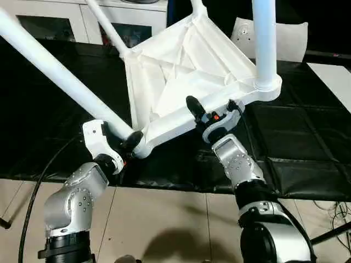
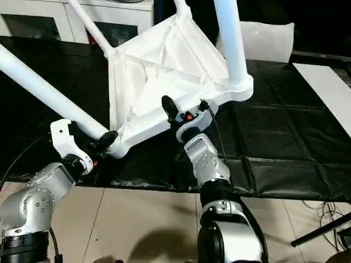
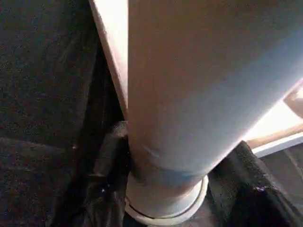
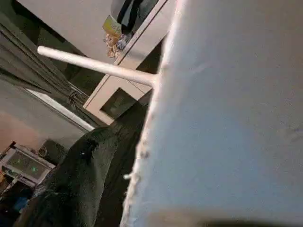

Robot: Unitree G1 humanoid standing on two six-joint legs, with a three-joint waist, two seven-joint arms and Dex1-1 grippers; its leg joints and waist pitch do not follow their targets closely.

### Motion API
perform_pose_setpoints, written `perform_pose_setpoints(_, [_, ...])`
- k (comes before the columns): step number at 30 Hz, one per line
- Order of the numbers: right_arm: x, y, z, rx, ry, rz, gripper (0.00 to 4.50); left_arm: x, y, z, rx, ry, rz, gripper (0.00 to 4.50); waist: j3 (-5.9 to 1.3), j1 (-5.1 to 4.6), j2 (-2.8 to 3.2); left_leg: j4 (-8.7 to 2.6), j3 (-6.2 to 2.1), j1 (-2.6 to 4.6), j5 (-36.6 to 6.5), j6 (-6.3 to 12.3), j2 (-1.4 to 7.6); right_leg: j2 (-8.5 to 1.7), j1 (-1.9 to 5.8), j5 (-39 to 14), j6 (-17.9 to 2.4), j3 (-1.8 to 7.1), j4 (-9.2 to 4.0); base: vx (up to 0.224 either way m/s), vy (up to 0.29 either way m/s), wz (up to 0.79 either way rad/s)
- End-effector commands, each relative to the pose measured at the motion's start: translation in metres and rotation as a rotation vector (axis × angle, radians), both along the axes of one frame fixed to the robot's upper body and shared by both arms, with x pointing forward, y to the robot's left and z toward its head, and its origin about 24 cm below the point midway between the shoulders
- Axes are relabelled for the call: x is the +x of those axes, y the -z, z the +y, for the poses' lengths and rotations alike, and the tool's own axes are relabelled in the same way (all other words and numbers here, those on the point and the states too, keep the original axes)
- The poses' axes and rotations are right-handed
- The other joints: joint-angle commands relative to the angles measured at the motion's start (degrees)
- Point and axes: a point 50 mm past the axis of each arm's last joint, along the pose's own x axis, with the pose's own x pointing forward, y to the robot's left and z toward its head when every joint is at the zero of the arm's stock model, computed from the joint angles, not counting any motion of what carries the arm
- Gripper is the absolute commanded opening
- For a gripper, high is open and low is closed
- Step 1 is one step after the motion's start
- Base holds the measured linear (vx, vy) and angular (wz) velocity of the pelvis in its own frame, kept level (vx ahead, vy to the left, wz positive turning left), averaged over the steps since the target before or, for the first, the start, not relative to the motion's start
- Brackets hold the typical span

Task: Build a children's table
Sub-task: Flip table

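While the left gripper clamps the near leg at its corner socket and the right gripper pinches the rim of the tilted tabletop above the black mat, seating appears underway, and next release the leg from the left gripper.

This looks like an indoor lab or test room furnished like a home. A low surface under a black quilted cover fills the middle of the head view, beige floor tiles lie below, a white cabinet with glass doors stands upper left, and loose cables trail lower right.
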Motion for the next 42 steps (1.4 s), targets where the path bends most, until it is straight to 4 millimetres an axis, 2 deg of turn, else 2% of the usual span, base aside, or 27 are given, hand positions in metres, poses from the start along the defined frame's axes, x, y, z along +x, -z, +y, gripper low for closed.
perform_pose_setpoints(1, [0.006, -0.034, 0.034, 0.092, -0.063, -0.106, 3.35, -0.008, 0.016, -0.022, -0.086, 0.138, 0.079, 2.07, -3.64, -0.04, -0.15, -3.5, -0.71, 0.83, -2.3, 3.21, 2.96, -5.99, 2.92, -0.3, -9.7, 3.91, -3.38, 0.0, 0.0, 0.0])
perform_pose_setpoints(6, [0.006, -0.033, 0.034, 0.092, -0.064, -0.104, 2.93, -0.008, 0.016, -0.022, -0.074, 0.14, 0.079, 2.07, -3.62, -0.04, -0.15, -3.51, -0.69, 0.85, -2.6, 3.16, 2.97, -5.95, 2.87, -0.9, -9.6, 3.89, -3.44, 0.0, 0.0, 0.0])
perform_pose_setpoints(7, [0.006, -0.033, 0.035, 0.09, -0.063, -0.103, 2.87, -0.008, 0.017, -0.022, -0.072, 0.141, 0.079, 2.07, -3.66, -0.01, 0.03, -3.45, -0.67, 0.9, -2.6, 3.11, 2.95, -5.91, 2.83, -0.7, -9.7, 3.89, -3.39, 0.0, 0.0, 0.0])
perform_pose_setpoints(8, [0.006, -0.032, 0.035, 0.09, -0.062, -0.102, 2.65, -0.008, 0.017, -0.022, -0.071, 0.142, 0.08, 2.07, -3.65, -0.03, -0.04, -3.46, -0.64, 0.88, -2.7, 3.18, 2.94, -5.91, 2.83, -0.7, -9.7, 3.89, -3.44, 0.0, 0.0, 0.0])
perform_pose_setpoints(12, [0.005, -0.031, 0.034, 0.089, -0.059, -0.103, 2.5, -0.008, 0.019, -0.022, -0.057, 0.149, 0.079, 2.07, -3.65, -0.01, -0.1, -3.49, -0.68, 0.9, -2.8, 3.09, 2.95, -5.95, 2.86, -1.0, -9.7, 3.9, -3.47, 0.0, 0.0, 0.0])
perform_pose_setpoints(13, [0.005, -0.031, 0.034, 0.088, -0.058, -0.104, 2.3, -0.008, 0.019, -0.022, -0.053, 0.151, 0.078, 2.07, -3.68, -0.01, -0.01, -3.47, -0.67, 0.91, -2.8, 3.12, 2.97, -5.93, 2.86, -0.9, -9.7, 3.9, -3.43, 0.0, 0.0, 0.0])
perform_pose_setpoints(19, [0.006, -0.031, 0.033, 0.085, -0.043, -0.106, 2.15, -0.008, 0.019, -0.02, 0.04, 0.161, 0.051, 2.07, -3.73, -0.07, -0.13, -3.45, -0.68, 0.84, -2.2, 3.53, 2.91, -5.89, 2.88, -0.1, -9.8, 3.88, -3.29, 0.0, 0.0, 0.0])
perform_pose_setpoints(20, [0.007, -0.032, 0.032, 0.085, -0.037, -0.109, 2.13, -0.007, 0.017, -0.019, 0.039, 0.166, 0.038, 2.42, -3.7, -0.05, -0.09, -3.45, -0.67, 0.88, -2.2, 3.48, 2.94, -5.91, 2.86, -0.2, -9.8, 3.88, -3.32, 0.0, 0.0, 0.0])
perform_pose_setpoints(22, [0.008, -0.034, 0.028, 0.084, -0.016, -0.117, 2.11, -0.007, 0.013, -0.017, 0.048, 0.177, 0.003, 2.77, -3.8, -0.03, -0.07, -3.42, -0.66, 0.87, -1.8, 3.47, 2.92, -5.9, 2.88, 0.3, -9.9, 3.89, -3.21, 0.0, 0.0, 0.0])
perform_pose_setpoints(23, [0.01, -0.036, 0.026, 0.082, 0.001, -0.122, 2.11, -0.008, 0.011, -0.016, 0.048, 0.192, -0.013, 2.8, -3.85, 0.0, -0.05, -3.38, -0.68, 0.87, -1.4, 3.53, 2.93, -5.92, 2.88, 0.7, -9.9, 3.88, -3.14, 0.0, 0.0, 0.0])
perform_pose_setpoints(24, [0.011, -0.038, 0.022, 0.081, 0.022, -0.13, 2.1, -0.009, 0.009, -0.014, 0.066, 0.197, -0.031, 2.88, -3.92, 0.07, 0.23, -3.33, -0.72, 0.83, -0.7, 3.69, 2.91, -5.89, 2.85, 1.6, -10.1, 3.84, -2.96, 0.0, 0.0, 0.0])
perform_pose_setpoints(25, [0.012, -0.04, 0.019, 0.08, 0.034, -0.133, 2.1, -0.01, 0.008, -0.013, 0.076, 0.2, -0.041, 2.99, -4.03, -0.02, 0.11, -3.26, -0.73, 0.82, 0.2, 4.0, 2.99, -5.8, 2.8, 3.2, -10.3, 3.83, -2.76, 0.0, 0.0, 0.0])
perform_pose_setpoints(26, [0.014, -0.043, 0.013, 0.073, 0.066, -0.146, 2.09, -0.012, 0.005, -0.012, 0.087, 0.22, -0.063, 3.06, -4.14, 0.07, 0.43, -3.17, -0.79, 0.79, 0.8, 4.13, 2.97, -5.85, 2.83, 4.3, -10.4, 3.81, -2.58, 0.0, 0.0, 0.0])
perform_pose_setpoints(27, [0.016, -0.046, 0.007, 0.064, 0.092, -0.154, 2.09, -0.016, 0.003, -0.011, 0.1, 0.242, -0.085, 3.06, -4.18, -0.04, 0.49, -3.07, -0.78, 0.7, 1.6, 4.53, 3.0, -5.8, 2.76, 5.9, -10.9, 3.82, -2.42, 0.0, 0.0, 0.0])
perform_pose_setpoints(31, [0.018, -0.05, -0.004, 0.034, 0.144, -0.176, 2.08, -0.025, -0.001, -0.009, 0.106, 0.28, -0.119, 3.36, -4.2, -0.05, 0.39, -2.81, -0.52, 0.47, 1.3, 5.09, 2.81, -5.58, 2.52, 7.2, -11.5, 3.88, -2.19, 0.0, 0.0, 0.0])
perform_pose_setpoints(34, [0.019, -0.062, -0.03, -0.018, 0.247, -0.228, 2.07, -0.042, -0.006, -0.004, 0.175, 0.34, -0.164, 3.53, -3.96, 0.1, 0.43, -2.99, -0.46, 0.51, -1.0, 4.15, 2.95, -5.55, 2.43, 3.9, -10.8, 3.88, -2.38, 0.0, 0.0, 0.0])
perform_pose_setpoints(36, [0.019, -0.065, -0.036, -0.037, 0.275, -0.241, 2.05, -0.044, -0.008, -0.005, 0.201, 0.36, -0.191, 3.74, -3.85, 0.17, 0.22, -3.14, -0.46, 0.7, -1.4, 3.72, 2.99, -5.33, 2.24, 2.5, -10.0, 3.88, -2.54, 0.0, 0.0, 0.0])
perform_pose_setpoints(37, [0.018, -0.067, -0.042, -0.061, 0.299, -0.255, 2.05, -0.046, -0.012, -0.006, 0.228, 0.378, -0.227, 3.81, -3.74, 0.26, 0.34, -3.19, -0.39, 0.92, -2.0, 3.31, 2.99, -5.19, 2.03, 1.8, -9.5, 3.9, -2.61, 0.0, 0.0, 0.0])
perform_pose_setpoints(39, [0.015, -0.07, -0.05, -0.108, 0.331, -0.278, 2.05, -0.047, -0.018, -0.008, 0.271, 0.399, -0.283, 3.83, -3.74, 0.42, 0.31, -3.29, -0.45, 1.0, -2.1, 2.59, 3.04, -5.13, 2.0, 1.5, -8.7, 3.92, -2.56, 0.0, 0.0, 0.0])
perform_pose_setpoints(40, [0.014, -0.071, -0.052, -0.119, 0.338, -0.281, 2.04, -0.047, -0.02, -0.009, 0.286, 0.406, -0.297, 4.11, -3.66, 0.57, 0.26, -3.32, -0.42, 1.0, -2.1, 2.07, 3.1, -5.14, 1.97, 1.5, -8.1, 3.95, -2.58, 0.0, 0.0, 0.0])
perform_pose_setpoints(41, [0.012, -0.071, -0.057, -0.168, 0.361, -0.291, 2.04, -0.047, -0.024, -0.011, 0.322, 0.422, -0.33, 4.11, -3.7, 0.54, 0.25, -3.32, -0.45, 0.99, -2.0, 1.77, 3.07, -5.16, 2.0, 1.8, -8.1, 3.95, -2.45, 0.0, 0.0, 0.0])
perform_pose_setpoints(42, [0.011, -0.071, -0.059, -0.191, 0.37, -0.296, 2.04, -0.047, -0.025, -0.012, 0.337, 0.428, -0.342, 4.11, -3.67, 0.63, -0.01, -3.31, -0.46, 0.95, -1.6, 1.52, 3.01, -5.12, 2.07, 2.3, -7.7, 3.96, -2.45, 0.0, 0.0, 0.0])
